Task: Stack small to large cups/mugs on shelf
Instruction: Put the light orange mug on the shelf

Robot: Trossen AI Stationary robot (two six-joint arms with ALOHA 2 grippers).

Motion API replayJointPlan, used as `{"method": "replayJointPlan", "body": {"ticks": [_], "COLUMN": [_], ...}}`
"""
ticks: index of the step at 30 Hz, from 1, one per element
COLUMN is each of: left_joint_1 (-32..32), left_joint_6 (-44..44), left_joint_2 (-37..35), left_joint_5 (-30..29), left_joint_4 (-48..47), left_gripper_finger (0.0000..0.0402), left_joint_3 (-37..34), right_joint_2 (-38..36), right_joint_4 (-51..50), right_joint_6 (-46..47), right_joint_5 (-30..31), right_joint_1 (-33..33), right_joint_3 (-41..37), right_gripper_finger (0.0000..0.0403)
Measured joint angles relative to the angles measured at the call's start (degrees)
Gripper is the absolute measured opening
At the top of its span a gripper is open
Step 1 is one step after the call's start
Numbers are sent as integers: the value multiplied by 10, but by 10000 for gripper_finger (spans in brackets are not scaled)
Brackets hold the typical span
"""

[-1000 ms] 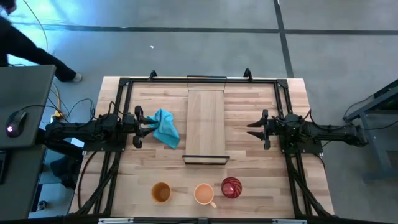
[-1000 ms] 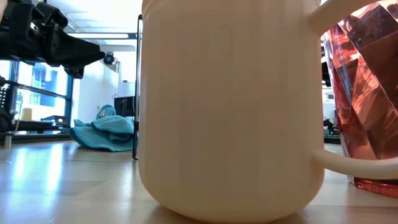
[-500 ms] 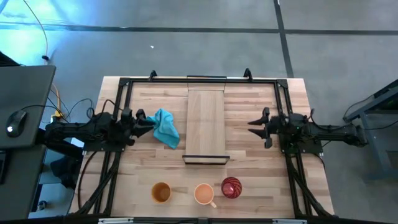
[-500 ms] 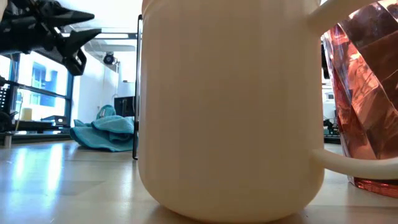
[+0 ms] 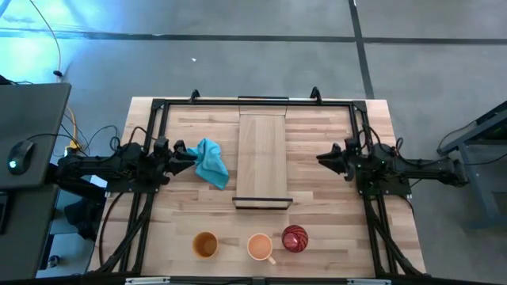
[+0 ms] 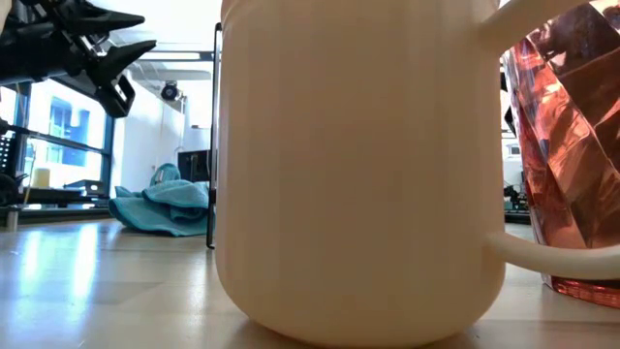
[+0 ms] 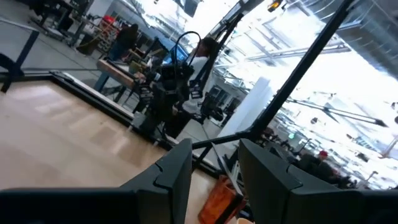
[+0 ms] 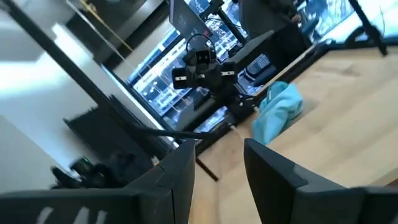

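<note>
Three cups stand in a row by the table's near edge: an amber-brown cup (image 5: 205, 245), a pale orange mug (image 5: 260, 247) with a handle, and a dark red patterned cup (image 5: 295, 238). In the low view the mug (image 6: 358, 165) fills the middle, with the red cup (image 6: 572, 145) to its right. The shelf (image 5: 262, 154), a long light-wood board, lies mid-table with a dark lip at its near end. My left gripper (image 5: 188, 157) (image 6: 136, 34) (image 7: 214, 165) hovers open at the table's left, raised above a teal cloth. My right gripper (image 5: 321, 158) (image 8: 217, 162) hovers open right of the shelf.
A crumpled teal cloth (image 5: 211, 162) (image 6: 165, 208) (image 8: 280, 109) lies on the table between my left gripper and the shelf. A black frame (image 5: 158, 107) runs around the tabletop. Bare wood shows between the shelf and the row of cups.
My left gripper has drawn back a little from the teal cloth toward the table's left edge, risen and turned about its wrist. My right gripper has risen and turned about its wrist. The cups, cloth and shelf have stayed where they were.
</note>
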Motion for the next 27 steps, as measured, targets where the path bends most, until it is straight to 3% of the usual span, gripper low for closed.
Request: {"method": "replayJointPlan", "body": {"ticks": [6,10,20,27], "left_joint_1": [0,0,0,0], "left_joint_6": [-20,-63,-34,-30], "left_joint_2": [0,0,0,0], "left_joint_5": [-4,-5,-52,29], "left_joint_4": [-6,-7,0,0], "left_gripper_finger": [122,122,122,122], "left_joint_3": [0,0,0,0], "right_joint_2": [0,0,0,0], "right_joint_4": [4,-5,-5,-34], "right_joint_6": [51,51,33,-8], "right_joint_5": [79,83,82,83], "right_joint_1": [0,0,0,0], "right_joint_3": [0,0,0,0], "right_gripper_finger": [130,130,130,130]}}
